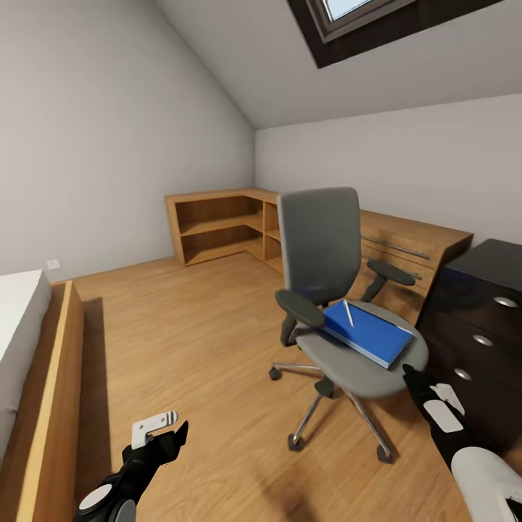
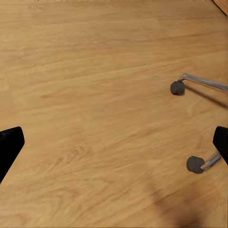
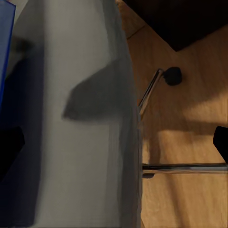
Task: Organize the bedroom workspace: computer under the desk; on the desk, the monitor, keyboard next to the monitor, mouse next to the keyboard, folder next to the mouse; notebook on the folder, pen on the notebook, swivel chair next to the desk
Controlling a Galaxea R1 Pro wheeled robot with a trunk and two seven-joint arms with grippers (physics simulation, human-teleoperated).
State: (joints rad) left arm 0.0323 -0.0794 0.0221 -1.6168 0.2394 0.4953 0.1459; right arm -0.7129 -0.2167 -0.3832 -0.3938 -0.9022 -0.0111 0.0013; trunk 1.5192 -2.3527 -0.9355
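The grey swivel chair (image 1: 341, 290) stands mid-room on the wood floor, its back toward the corner. On its seat lies the blue folder (image 1: 370, 333) with the pale pen (image 1: 349, 313) on top. At the right edge is a separate black drawer unit (image 1: 475, 330) with round silver knobs. My right gripper (image 1: 428, 388) hovers open at the seat's front right rim; its wrist view shows the gripper (image 3: 115, 142) over the grey seat (image 3: 80, 118), with the folder's edge (image 3: 5, 47) beside it. My left gripper (image 1: 156, 435) hangs open and empty over bare floor (image 2: 114, 145). Notebook, monitor, keyboard, mouse and computer are out of view.
A low light-wood shelf cabinet (image 1: 217, 225) fills the far corner and runs along the right wall behind the chair. A bed with a wooden frame (image 1: 51, 362) lines the left side. Chrome chair legs with castors (image 2: 177, 87) spread over the floor near my left gripper.
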